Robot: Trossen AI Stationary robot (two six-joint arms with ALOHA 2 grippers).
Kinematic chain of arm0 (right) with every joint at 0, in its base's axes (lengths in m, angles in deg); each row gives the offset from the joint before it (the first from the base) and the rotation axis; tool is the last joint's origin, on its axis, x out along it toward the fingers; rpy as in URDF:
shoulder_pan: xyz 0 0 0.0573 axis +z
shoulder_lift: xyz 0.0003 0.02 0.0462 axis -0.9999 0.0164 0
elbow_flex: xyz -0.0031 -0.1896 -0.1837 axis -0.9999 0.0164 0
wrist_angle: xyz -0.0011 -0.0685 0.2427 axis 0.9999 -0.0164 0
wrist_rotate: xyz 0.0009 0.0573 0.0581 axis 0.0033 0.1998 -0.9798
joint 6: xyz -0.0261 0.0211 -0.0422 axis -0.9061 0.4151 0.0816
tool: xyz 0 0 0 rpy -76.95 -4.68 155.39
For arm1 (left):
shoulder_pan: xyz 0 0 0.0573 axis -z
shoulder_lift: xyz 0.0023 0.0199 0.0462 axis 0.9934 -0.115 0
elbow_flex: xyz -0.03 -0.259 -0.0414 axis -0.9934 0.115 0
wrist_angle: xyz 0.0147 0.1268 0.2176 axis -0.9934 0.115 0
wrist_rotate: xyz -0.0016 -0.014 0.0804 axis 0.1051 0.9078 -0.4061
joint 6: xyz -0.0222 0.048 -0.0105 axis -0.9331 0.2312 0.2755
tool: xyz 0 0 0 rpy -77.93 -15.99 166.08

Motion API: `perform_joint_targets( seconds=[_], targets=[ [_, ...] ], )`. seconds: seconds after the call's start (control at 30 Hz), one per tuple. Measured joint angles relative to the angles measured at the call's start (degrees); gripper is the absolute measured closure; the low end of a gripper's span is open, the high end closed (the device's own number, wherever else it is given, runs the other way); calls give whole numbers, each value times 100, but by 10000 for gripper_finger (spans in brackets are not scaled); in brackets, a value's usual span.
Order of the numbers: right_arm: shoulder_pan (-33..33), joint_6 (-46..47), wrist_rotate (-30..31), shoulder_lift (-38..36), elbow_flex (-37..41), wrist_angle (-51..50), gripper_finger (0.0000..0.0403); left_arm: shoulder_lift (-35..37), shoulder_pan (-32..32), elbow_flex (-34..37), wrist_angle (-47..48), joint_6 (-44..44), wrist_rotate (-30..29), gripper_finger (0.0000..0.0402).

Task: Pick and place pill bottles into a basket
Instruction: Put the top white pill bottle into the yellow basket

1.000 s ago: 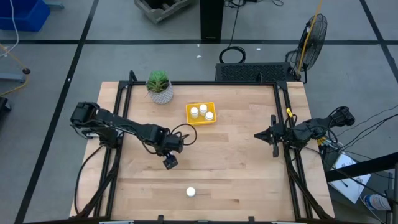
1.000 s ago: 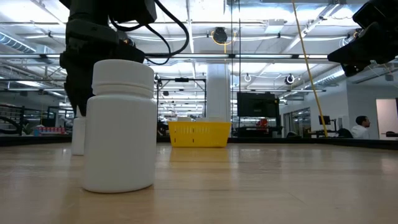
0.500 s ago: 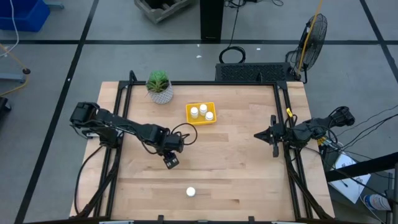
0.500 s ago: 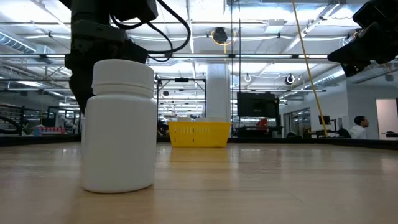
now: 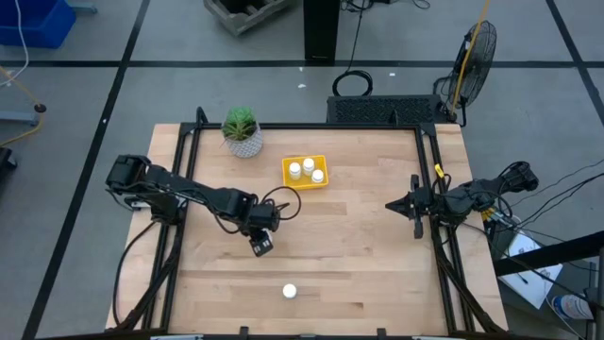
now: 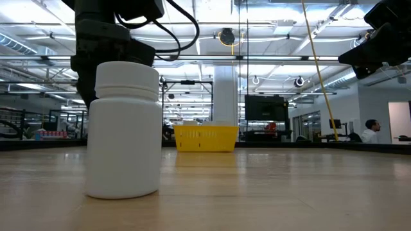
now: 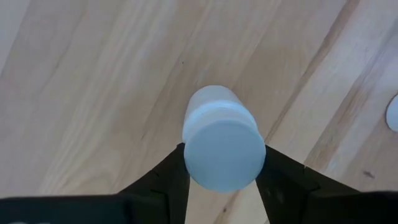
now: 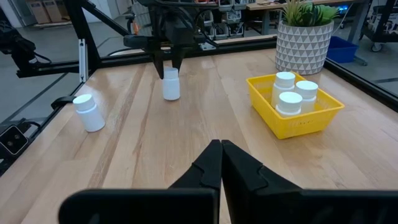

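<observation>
My left gripper (image 5: 261,244) is shut on one white pill bottle (image 7: 214,124) left of the table's middle; it also shows in the right wrist view (image 8: 171,84). The yellow basket (image 5: 305,172) lies on the far middle of the table with three bottles (image 8: 292,93) standing in it. Another bottle (image 5: 290,292) stands on its base near the front edge and fills the low view (image 6: 123,128), hiding the held one. My right gripper (image 8: 221,149) is shut and empty at the table's right side (image 5: 390,205). My left gripper pinches the bottle's round cap (image 7: 224,155) between its two fingers (image 7: 176,174), one on each side. The fingers come from above, pointing down. The bottle is upright below them; I cannot tell whether its base is clear of the table.
A white patterned pot with a green plant (image 5: 243,132) stands at the far left, beside the basket. Black rails (image 5: 179,179) run along the table's left and right sides. Bare wood lies between the held bottle and the basket.
My left gripper has gone a little toward the table's right and far side with the bottle, which stays upright. In the low view the bottle has passed behind the near bottle and out of sight.
</observation>
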Motion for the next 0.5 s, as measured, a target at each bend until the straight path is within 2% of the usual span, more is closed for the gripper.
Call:
perform_joint_targets(
  seconds=[0.17,0.33,0.5],
  targets=[
    [2,1,0,0,0,0,403,-2,-6,0,-2,101,-8,220],
    [2,0,0,0,0,1,403,-2,-13,0,-4,137,-42,240],
    [2,0,1,0,0,1,403,-2,-48,-2,-7,147,-80,242]
  ],
)
